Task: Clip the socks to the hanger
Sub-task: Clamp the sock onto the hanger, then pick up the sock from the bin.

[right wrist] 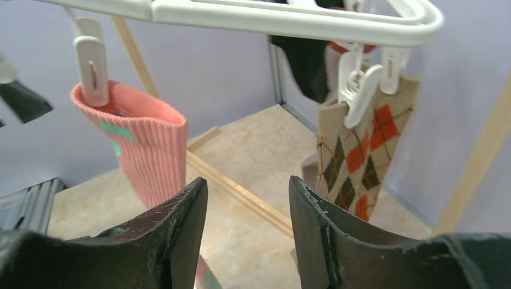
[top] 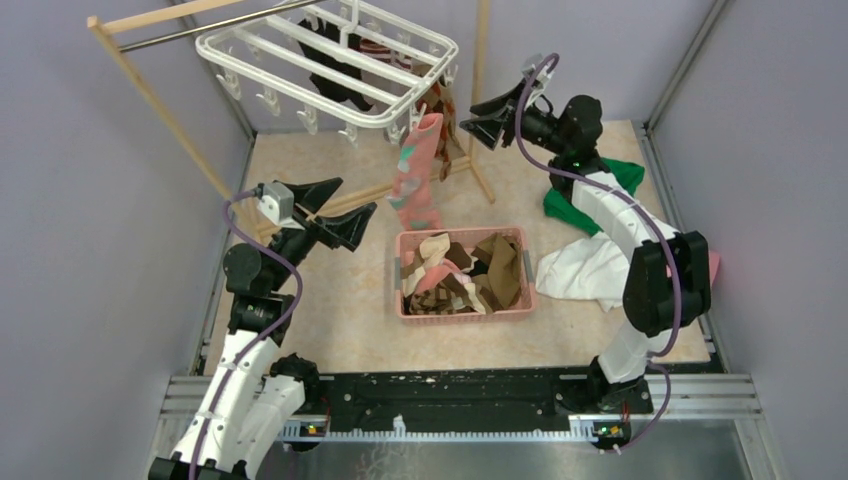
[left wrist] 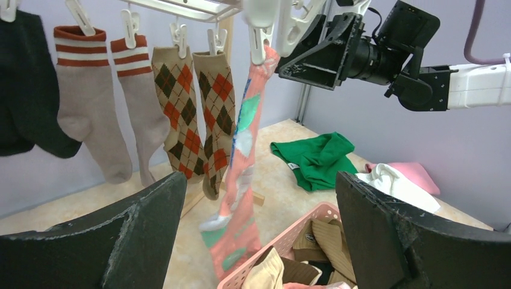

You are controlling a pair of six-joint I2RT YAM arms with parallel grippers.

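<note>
Now pink sock (top: 418,170) is hanging clipped at 4 o'clock corner of hanger (right wrist: 271,17). Right gripper (right wrist: 247,186), at sock's 3 o'clock, is standing half-open, empty. Left gripper (top: 352,198) is gaping, empty. Likely best: right backing straight out, clear of hanger.

Table (top: 330,300), basket (top: 462,313), green cloth (top: 567,208), white cloth (top: 580,270)

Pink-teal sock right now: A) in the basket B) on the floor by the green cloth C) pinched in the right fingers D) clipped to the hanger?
D: the pink-teal sock hangs by its cuff from a clip on the hanger, and the right fingers stand apart with nothing between them.
</note>
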